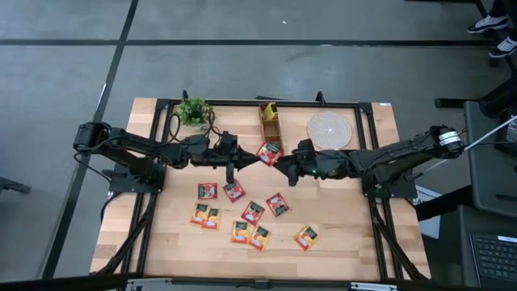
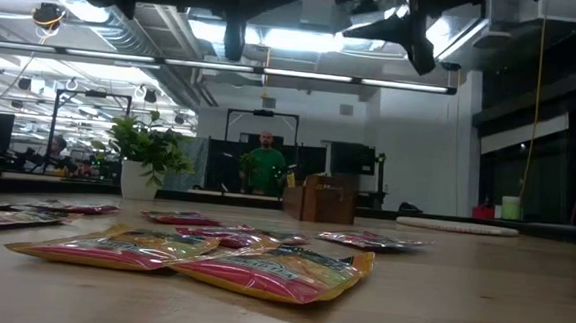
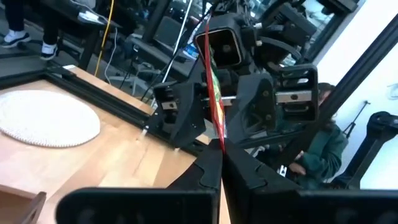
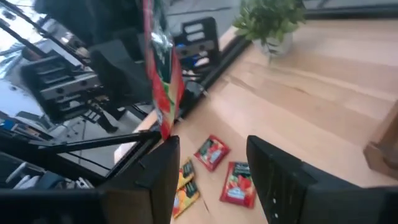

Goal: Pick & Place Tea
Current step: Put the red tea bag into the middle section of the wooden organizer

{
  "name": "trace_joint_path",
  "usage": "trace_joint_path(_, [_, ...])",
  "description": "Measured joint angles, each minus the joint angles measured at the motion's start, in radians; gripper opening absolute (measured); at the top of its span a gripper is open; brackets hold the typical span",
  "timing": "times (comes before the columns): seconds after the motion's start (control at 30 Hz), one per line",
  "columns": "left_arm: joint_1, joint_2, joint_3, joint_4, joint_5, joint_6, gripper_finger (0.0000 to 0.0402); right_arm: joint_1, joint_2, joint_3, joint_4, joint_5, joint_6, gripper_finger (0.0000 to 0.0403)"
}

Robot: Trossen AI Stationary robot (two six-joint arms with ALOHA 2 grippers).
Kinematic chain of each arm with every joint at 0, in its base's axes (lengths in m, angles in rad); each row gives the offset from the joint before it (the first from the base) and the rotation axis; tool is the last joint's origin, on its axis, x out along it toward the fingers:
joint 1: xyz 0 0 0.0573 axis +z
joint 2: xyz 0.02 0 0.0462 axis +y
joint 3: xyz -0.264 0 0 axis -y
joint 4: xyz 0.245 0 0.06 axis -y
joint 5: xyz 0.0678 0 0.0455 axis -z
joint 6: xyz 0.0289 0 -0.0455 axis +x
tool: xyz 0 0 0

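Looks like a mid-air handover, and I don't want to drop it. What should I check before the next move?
1. Left tool shut on the sachet: ok.
2. Right tool open: ok.
3. Sachet centred between the right tool's fingers: cannot tell; in the right wrist view it hangs close to one finger.
4. Box upright, nothing above it: no, the held sachet is over its near end.
5. Loose sachets lie flat on the table, clear of both tools: ok.
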Motion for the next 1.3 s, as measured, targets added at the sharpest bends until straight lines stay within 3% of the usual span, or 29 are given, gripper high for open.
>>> trace_joint_path(0.17, [0.0, 0.0, 0.0, 0.007, 0.002, 0.0, 0.0002, 0.0, 0.0, 0.0, 0.073, -0.036, -0.045, 0.0188])
trace_joint_path(0.67, [0.028, 0.001, 0.0, 0.048, 0.007, 0.0, 0.0002, 0.002, 0.0, 0.0, 0.071, -0.149, -0.042, 0.0188])
trace_joint_path(1.0, [0.035, 0.001, 0.0, 0.066, 0.085, -0.023, 0.0002, 0.003, 0.0, 0.0, 0.074, -0.082, -0.098, 0.0188])
trace_joint_path(1.3, [0.034, 0.001, 0.0, 0.064, 0.086, -0.028, 0.0002, 0.003, 0.0, 0.0, 0.124, -0.095, -0.148, 0.0188])
